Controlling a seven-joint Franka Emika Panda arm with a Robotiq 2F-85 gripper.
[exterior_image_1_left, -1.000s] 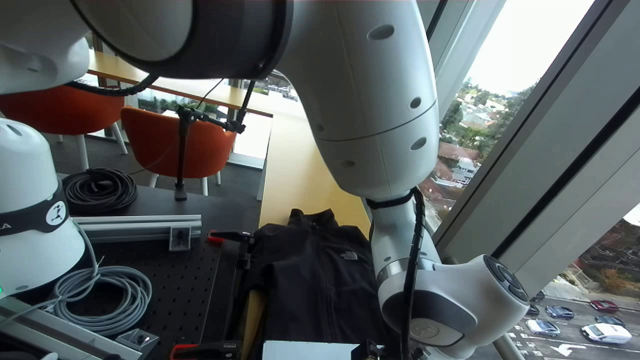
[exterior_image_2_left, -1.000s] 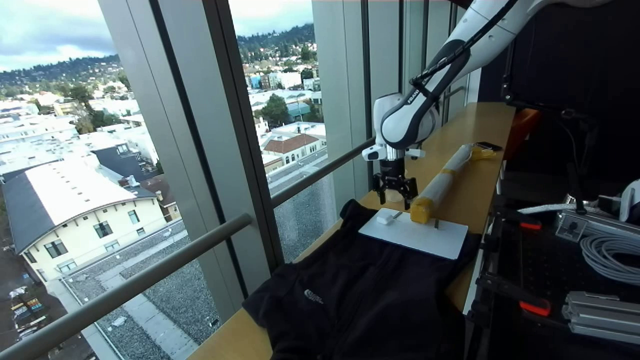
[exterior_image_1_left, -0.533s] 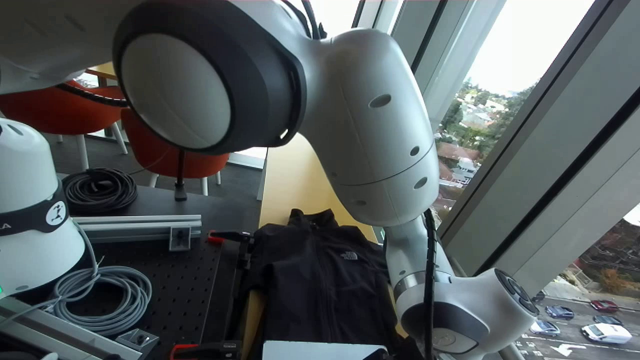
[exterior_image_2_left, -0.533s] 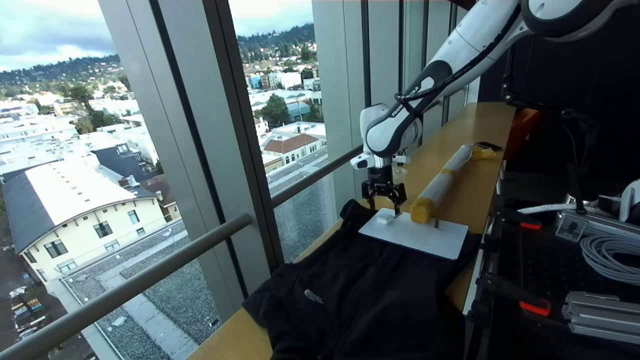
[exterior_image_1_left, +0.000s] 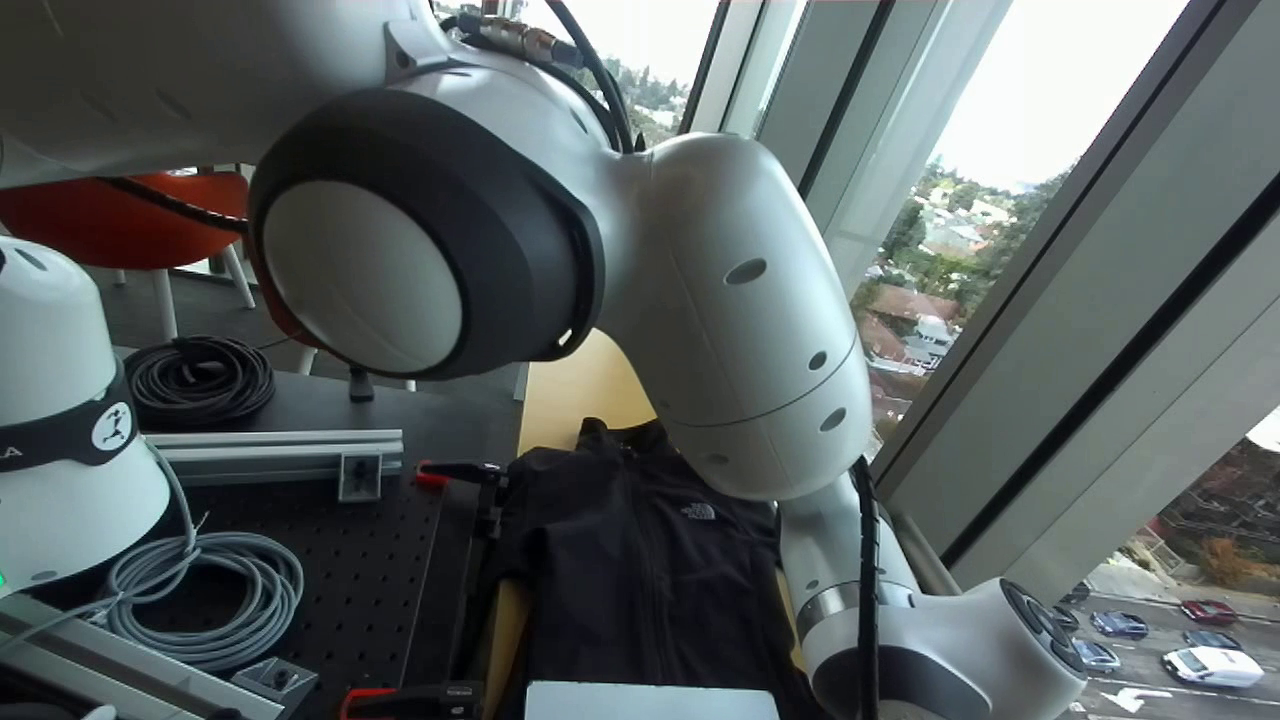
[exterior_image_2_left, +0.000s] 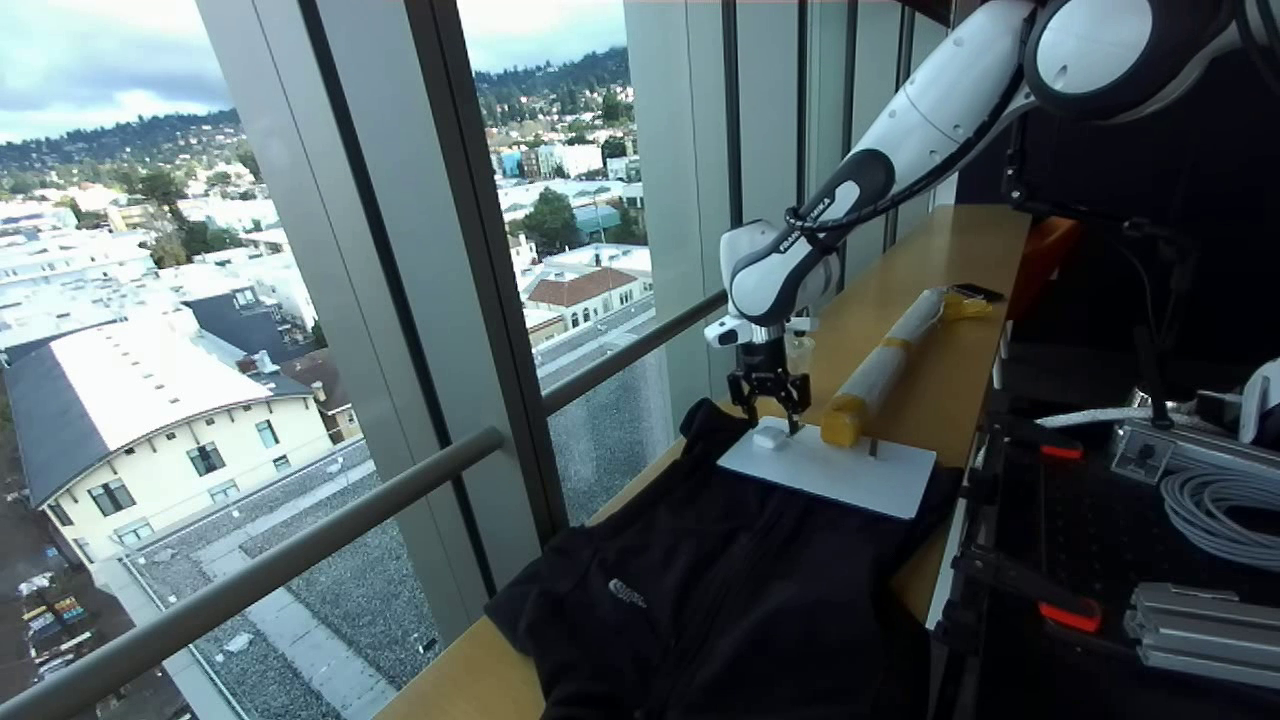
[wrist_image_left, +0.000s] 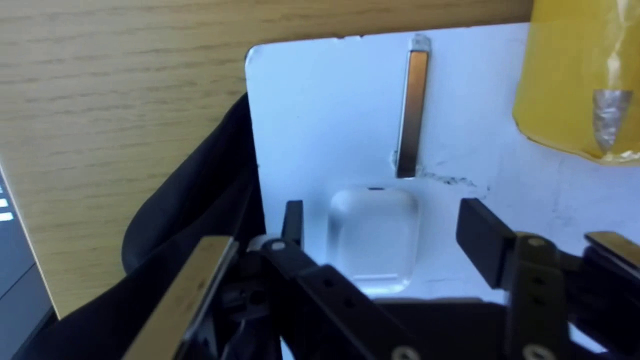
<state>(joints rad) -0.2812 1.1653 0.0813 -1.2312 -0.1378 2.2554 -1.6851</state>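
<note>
My gripper (exterior_image_2_left: 773, 418) is open and points down over the white board (exterior_image_2_left: 840, 475). In the wrist view its two black fingers (wrist_image_left: 382, 230) stand on either side of a small white rounded case (wrist_image_left: 375, 240), apart from it; nothing is held. The case (exterior_image_2_left: 769, 434) lies on the board near its corner. A slim metal bar (wrist_image_left: 413, 112) lies on the board just beyond the case. A yellow-ended wrapped roll (wrist_image_left: 575, 85) rests on the board; its length (exterior_image_2_left: 890, 355) shows in an exterior view. The gripper is out of frame below in an exterior view.
A black jacket (exterior_image_1_left: 640, 570) lies on the wooden table (exterior_image_2_left: 950, 250), partly under the board (exterior_image_1_left: 650, 702). A window railing (exterior_image_2_left: 640, 350) runs close beside the arm. A clear cup (exterior_image_2_left: 800, 350) stands behind the gripper. Clamps (exterior_image_2_left: 1070, 612) and coiled cable (exterior_image_1_left: 220, 600) are on the bench side.
My arm has lowered, and the gripper has moved down and toward the window side, over the case. It moved little in the last half second. The fingers have begun to close; the objects have not moved.
</note>
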